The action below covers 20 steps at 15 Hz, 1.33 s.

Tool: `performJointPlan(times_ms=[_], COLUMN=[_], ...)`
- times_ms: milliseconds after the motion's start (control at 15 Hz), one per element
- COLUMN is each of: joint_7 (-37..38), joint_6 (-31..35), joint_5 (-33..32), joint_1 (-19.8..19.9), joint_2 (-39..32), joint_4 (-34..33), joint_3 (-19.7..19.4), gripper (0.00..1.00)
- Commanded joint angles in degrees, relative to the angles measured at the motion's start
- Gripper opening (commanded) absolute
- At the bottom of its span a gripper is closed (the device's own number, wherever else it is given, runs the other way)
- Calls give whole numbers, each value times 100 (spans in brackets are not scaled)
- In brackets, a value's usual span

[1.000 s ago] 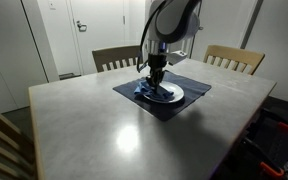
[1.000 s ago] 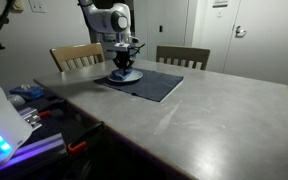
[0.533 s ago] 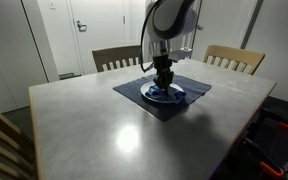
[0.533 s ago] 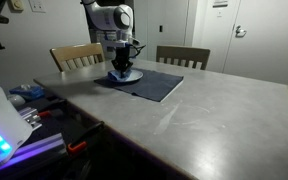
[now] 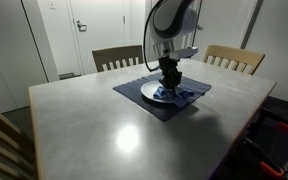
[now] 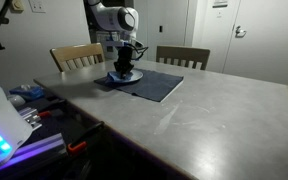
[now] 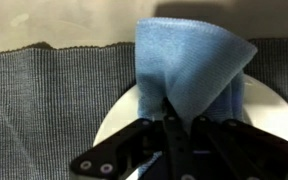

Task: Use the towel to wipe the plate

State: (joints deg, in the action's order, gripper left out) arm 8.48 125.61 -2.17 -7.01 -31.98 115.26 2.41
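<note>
A white plate [image 5: 150, 91] lies on a dark placemat [image 5: 134, 98] at the far side of the table; it also shows in an exterior view [image 6: 136, 77] and in the wrist view [image 7: 116, 118]. A blue towel [image 7: 189, 62] lies bunched on the plate; it also shows in both exterior views [image 5: 184, 96] [image 6: 117, 77]. My gripper [image 7: 172, 122] is shut on the blue towel and presses it down on the plate. In both exterior views the gripper [image 5: 170, 85] [image 6: 125, 71] leans over the plate.
Two wooden chairs [image 5: 116, 58] [image 5: 234, 58] stand behind the table. Another chair back [image 5: 2, 140] is at the near left corner. In an exterior view the grey tabletop [image 6: 204, 110] stretches right of the placemat, and cluttered equipment [image 6: 24, 100] sits off its left edge.
My gripper has dragged the blue towel to the right across the plate in an exterior view, uncovering the plate's left part. The plate and placemat have stayed in place.
</note>
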Motion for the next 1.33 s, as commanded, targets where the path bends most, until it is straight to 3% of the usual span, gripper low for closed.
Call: performJointPlan(times_ms=[0, 200, 667, 1000, 1267], joint_7=[120, 533, 1206, 343, -826], joint_6=[272, 341, 1300, 2352, 2383], joint_5=[81, 69, -615, -608, -303], joint_1=[93, 27, -273, -156, 88], joint_2=[-599, -653, -575, -758, -749], joint_4=[-205, -244, -208, -354, -367], joint_3=[-159, -295, -586, -213, 287], gripper=[2, 2, 2, 2, 2])
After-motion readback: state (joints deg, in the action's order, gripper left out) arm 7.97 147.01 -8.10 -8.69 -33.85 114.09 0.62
